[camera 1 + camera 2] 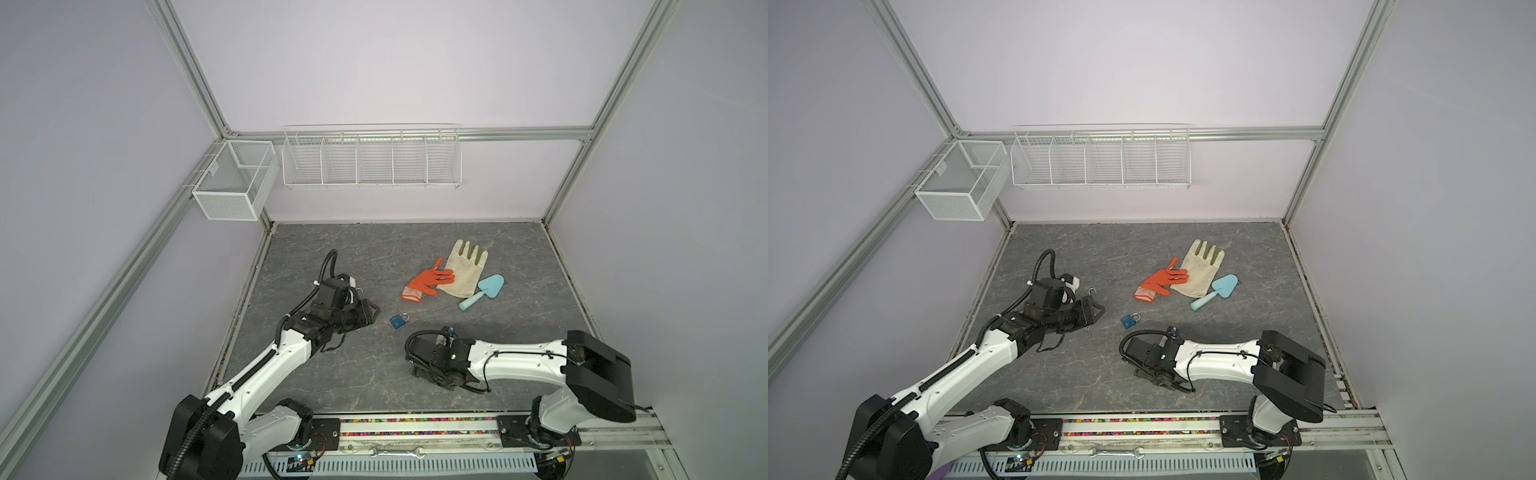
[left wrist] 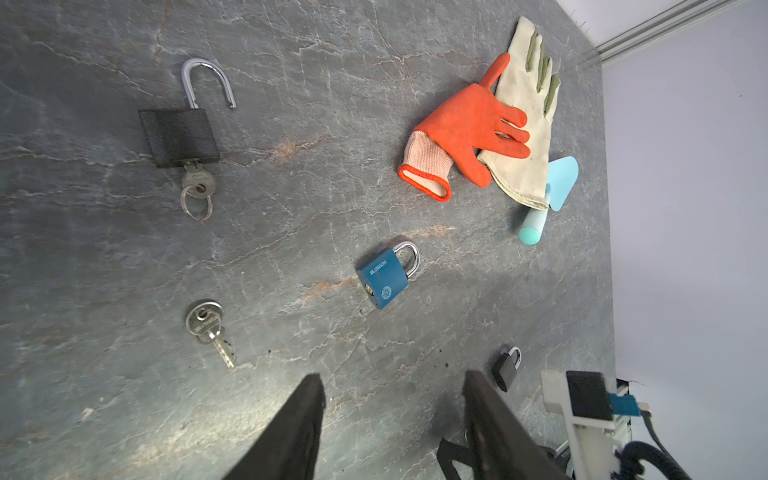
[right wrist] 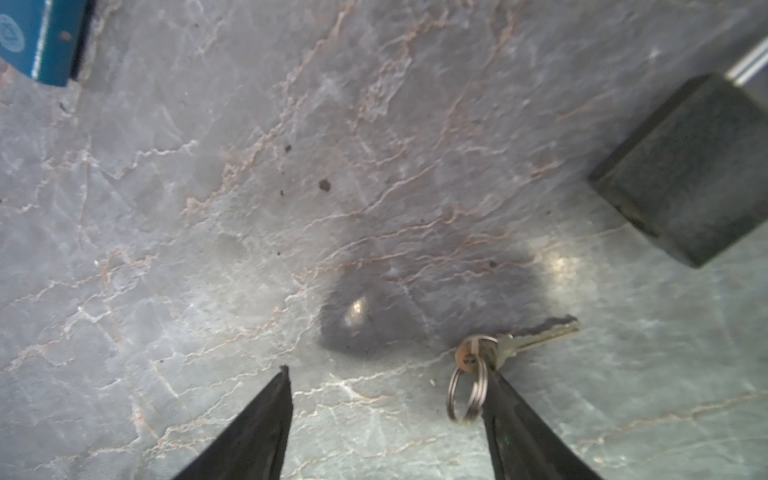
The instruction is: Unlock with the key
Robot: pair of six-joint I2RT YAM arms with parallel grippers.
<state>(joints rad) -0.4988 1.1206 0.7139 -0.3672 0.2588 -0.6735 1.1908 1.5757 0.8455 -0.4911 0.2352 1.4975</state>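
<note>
Grey marbled counter [image 1: 374, 257], lilac walls. Only from left wrist: big black padlock [image 2: 178, 137], shackle popped, inserted key [image 2: 198, 180], plus loose key [image 2: 209, 328]. Only from right wrist: ringed key [image 3: 503, 347] just beside one fingertip of right claw [image 3: 386, 374]. Jaws wide, gripping nothing, forearm low, pointing down. Left claw [image 2: 390, 382] parted, empty, reaching toward blue padlock [image 1: 400, 321].

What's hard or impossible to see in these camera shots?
- Blue metal padlock: in the right wrist view, cut off by the picture's corner, shackle unseen.
- Small black padlock: in the right wrist view, blurred, shackle mostly cut off by the edge.
- Silver key on a ring: in both top views, seemingly hidden under the right arm.
</note>
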